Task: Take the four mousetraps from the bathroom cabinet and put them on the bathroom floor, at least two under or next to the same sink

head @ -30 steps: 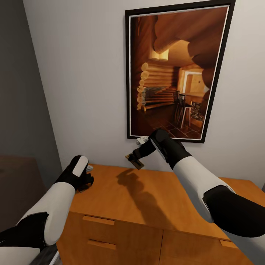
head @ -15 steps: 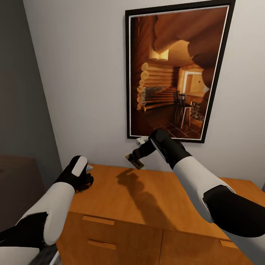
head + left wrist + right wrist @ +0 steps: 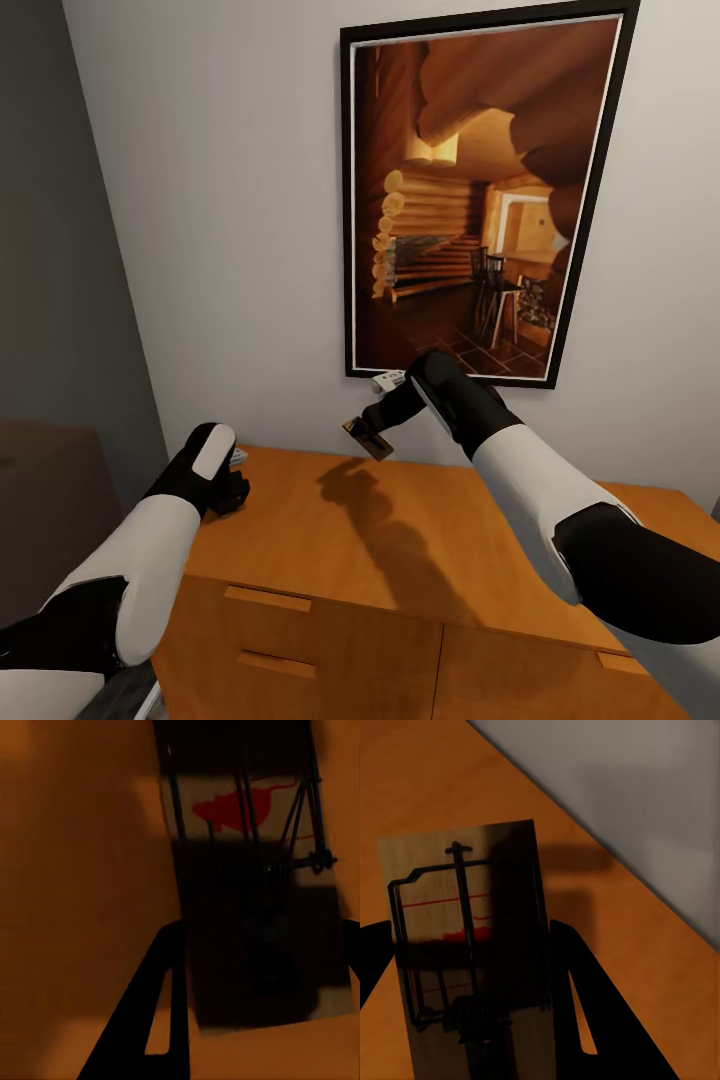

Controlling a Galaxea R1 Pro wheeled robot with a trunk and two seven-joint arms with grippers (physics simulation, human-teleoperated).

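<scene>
A pale grey wall (image 3: 220, 200) closes off the scene behind, with a darker grey wall (image 3: 50, 250) meeting it at a corner on the robot's left. On the pale wall hangs a tall black-framed picture (image 3: 480, 190) of a log-cabin interior, its lower edge well above the furniture. Below stands the cabinet (image 3: 400, 560), orange-brown, its flat top running from a left edge near the corner across to the far right of the head view; most of that top is bare wood, leaving broad open room between the two arms. Its front shows drawer fronts with slim bar handles (image 3: 267, 599). The right arm reaches out above the back of the cabinet top, close to the wall, and casts a shadow on the wood beneath it. The right gripper (image 3: 372, 432) is raised off the surface and its jaws are clamped on a mousetrap (image 3: 469, 945), a wooden board with a dark wire bar and red print, held clear of the cabinet top with the wall edge just beyond. The left gripper (image 3: 228, 490) sits low at the cabinet's left edge, near the corner. In the left wrist view a second mousetrap (image 3: 255, 907) lies between its dark fingers (image 3: 150, 1020), against the orange wood; whether those jaws are pressing on it cannot be told.
</scene>
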